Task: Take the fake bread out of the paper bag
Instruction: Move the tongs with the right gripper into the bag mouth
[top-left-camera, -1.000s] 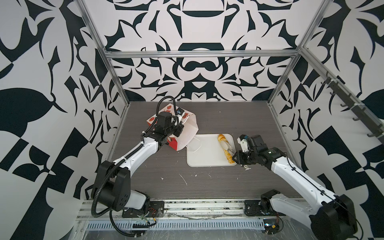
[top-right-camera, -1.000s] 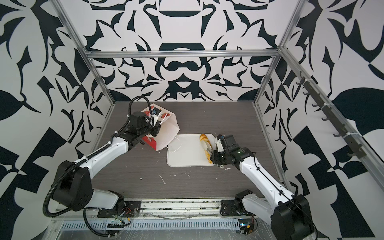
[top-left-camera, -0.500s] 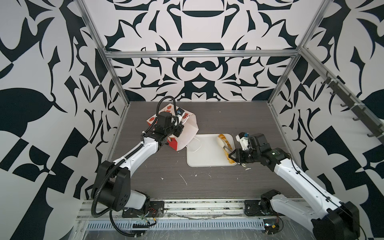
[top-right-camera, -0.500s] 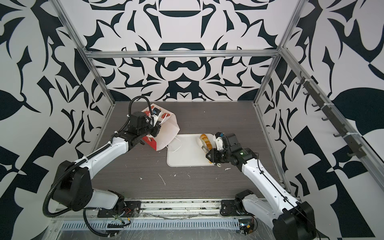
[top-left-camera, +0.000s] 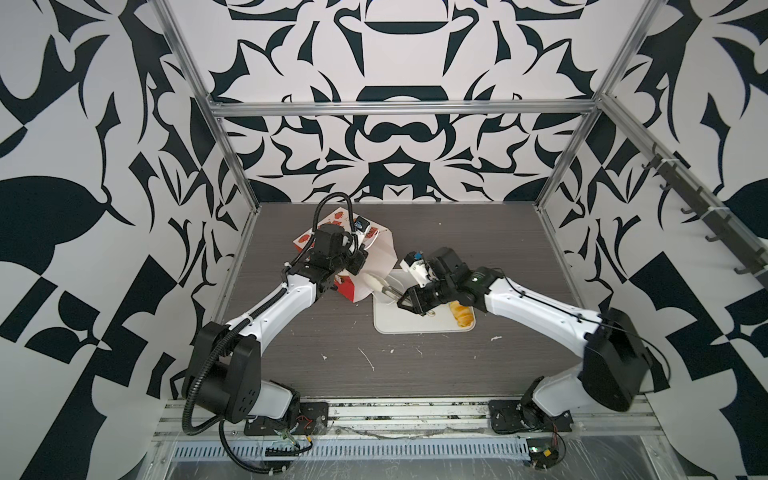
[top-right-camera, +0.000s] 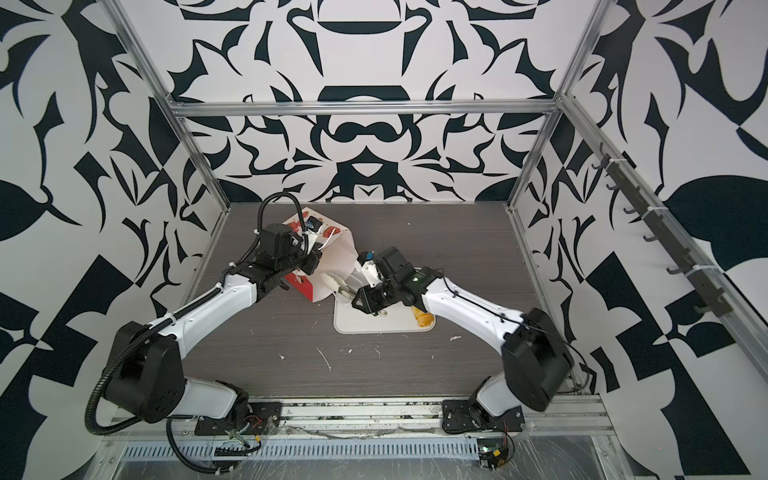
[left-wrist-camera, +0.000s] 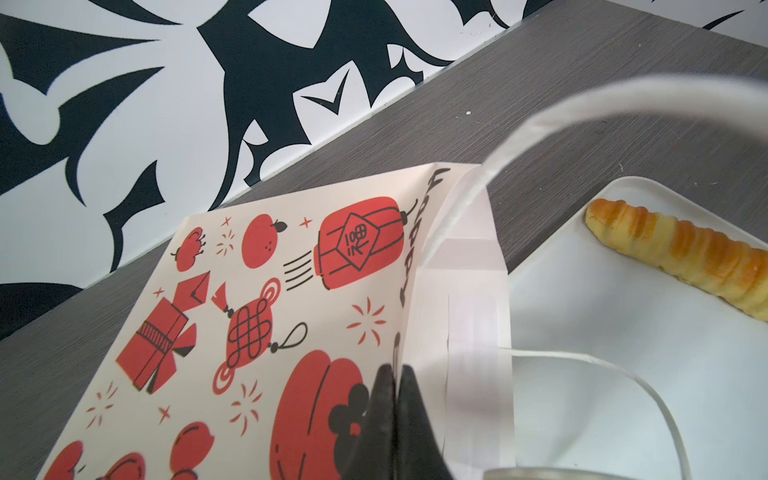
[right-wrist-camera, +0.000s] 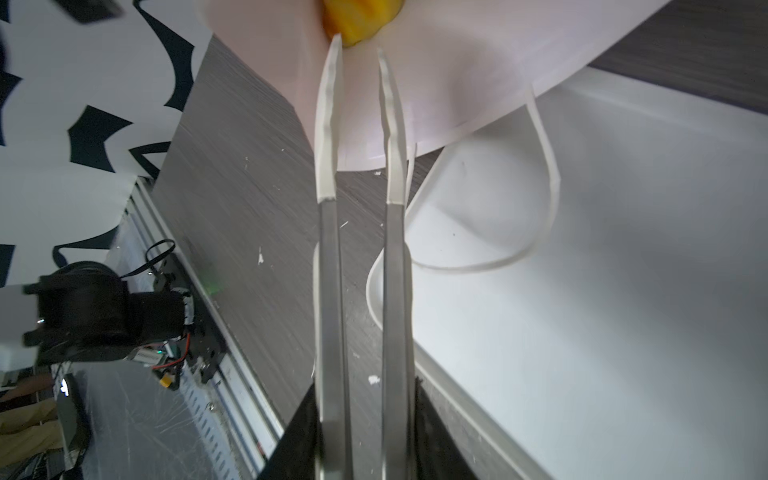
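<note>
Two pieces of the fake bread can be made out. A long ridged loaf (left-wrist-camera: 681, 266) lies on the white tray (left-wrist-camera: 623, 395) at the right edge of the left wrist view. A yellow piece (right-wrist-camera: 361, 12) sits inside the paper bag (right-wrist-camera: 457, 62), at the top centre of the right wrist view. How many more are in there cannot be told.

The bag (top-left-camera: 380, 257) lies tipped over left of centre in a top view, with its mouth facing the tray (top-left-camera: 415, 326). The left gripper (left-wrist-camera: 395, 374) is clenched on the bag's rim at the bottom centre of its wrist view, black fingers pressed together over the paper edge. This probably holds the mouth up and wide so the other arm can get in, and keeps the light bag from sliding.

The right gripper (right-wrist-camera: 358, 45) points its long, white-tipped blades into the mouth. They stand a little apart, with nothing between them. One tip is right at the yellow piece, though contact cannot be told. A string handle (right-wrist-camera: 555, 183) loops loose over the tray, right of centre. It could snag a blade on the way out.
</note>
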